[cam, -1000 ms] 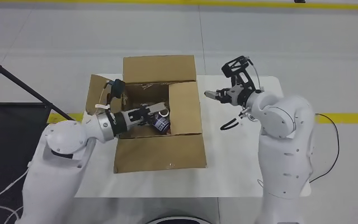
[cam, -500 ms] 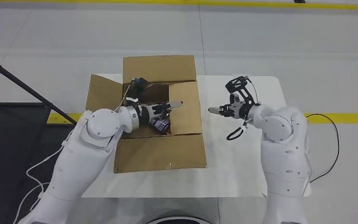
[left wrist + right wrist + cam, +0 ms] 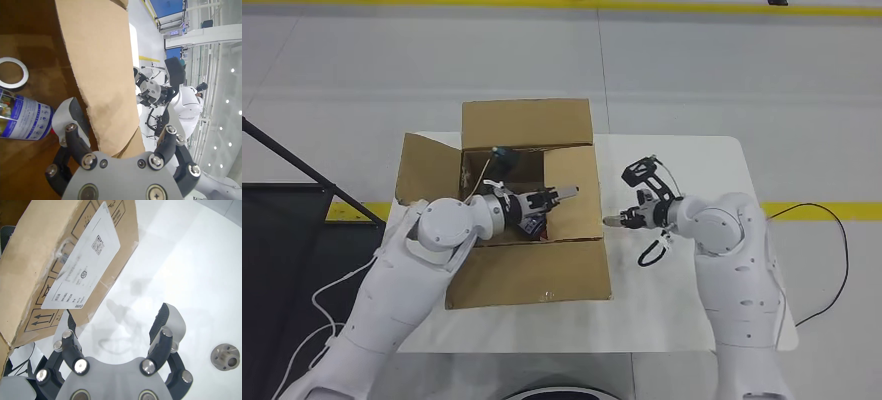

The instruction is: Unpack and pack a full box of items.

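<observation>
An open cardboard box (image 3: 527, 272) stands on the white table (image 3: 672, 290) with its flaps spread. My left gripper (image 3: 560, 193) is open and straddles the box's right flap (image 3: 100, 75), one finger (image 3: 72, 111) inside the box. Just beside that finger lies a blue-labelled can (image 3: 22, 121) (image 3: 532, 223), with a grey tape ring (image 3: 11, 73) past it on the box floor. My right gripper (image 3: 613, 221) (image 3: 117, 315) is open at the outer edge of the same flap (image 3: 56, 266), low over the table, one finger (image 3: 71, 321) beside the box's right side wall, which bears a white label.
A small metal flange (image 3: 224, 360) lies on the table beside my right gripper. The right half of the table (image 3: 682, 170) is bare white surface. The box's far flap (image 3: 527, 122) stands up, and the left flap (image 3: 420, 165) leans outward.
My left gripper has swung right, from inside the box onto the right flap. My right gripper has come nearer and lower, up to that flap's outer edge.
</observation>
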You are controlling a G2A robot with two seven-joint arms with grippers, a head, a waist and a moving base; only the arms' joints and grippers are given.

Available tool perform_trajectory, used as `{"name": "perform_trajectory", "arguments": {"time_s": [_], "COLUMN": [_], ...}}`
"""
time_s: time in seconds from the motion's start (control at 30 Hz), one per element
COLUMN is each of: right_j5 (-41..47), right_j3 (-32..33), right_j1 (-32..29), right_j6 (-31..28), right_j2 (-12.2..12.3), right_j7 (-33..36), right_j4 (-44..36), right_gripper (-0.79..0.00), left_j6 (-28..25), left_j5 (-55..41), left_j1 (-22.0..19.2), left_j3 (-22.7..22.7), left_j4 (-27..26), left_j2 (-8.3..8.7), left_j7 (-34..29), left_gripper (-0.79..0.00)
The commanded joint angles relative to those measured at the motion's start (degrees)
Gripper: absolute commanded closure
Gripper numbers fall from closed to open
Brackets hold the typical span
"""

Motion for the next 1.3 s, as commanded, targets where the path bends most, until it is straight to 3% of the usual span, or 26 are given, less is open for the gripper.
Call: {"name": "perform_trajectory", "arguments": {"time_s": [0.0, 0.93, 1.27], "right_j5": [0.6, 11.0, 6.5], "right_j3": [-0.6, -9.2, -1.9], "right_j1": [-0.2, -5.3, -11.9], "right_j6": [-0.2, -4.7, 3.3], "right_j2": [0.2, 6.5, 8.2], "right_j7": [0.3, -3.9, -14.4], "right_j4": [-0.3, -8.7, -17.5], "right_gripper": [-0.785, -0.785, -0.785], "left_j6": [-0.3, -1.1, -2.9], "left_j5": [-0.3, -1.3, -3.5], "left_j1": [0.0, 5.0, 3.6], "left_j3": [0.2, -3.9, -0.8], "left_j4": [0.0, -11.3, -11.6], "left_j2": [-0.09, 0.70, -0.25], "left_j7": [0.3, 1.9, 5.7], "left_gripper": [-0.785, -0.785, -0.785]}}
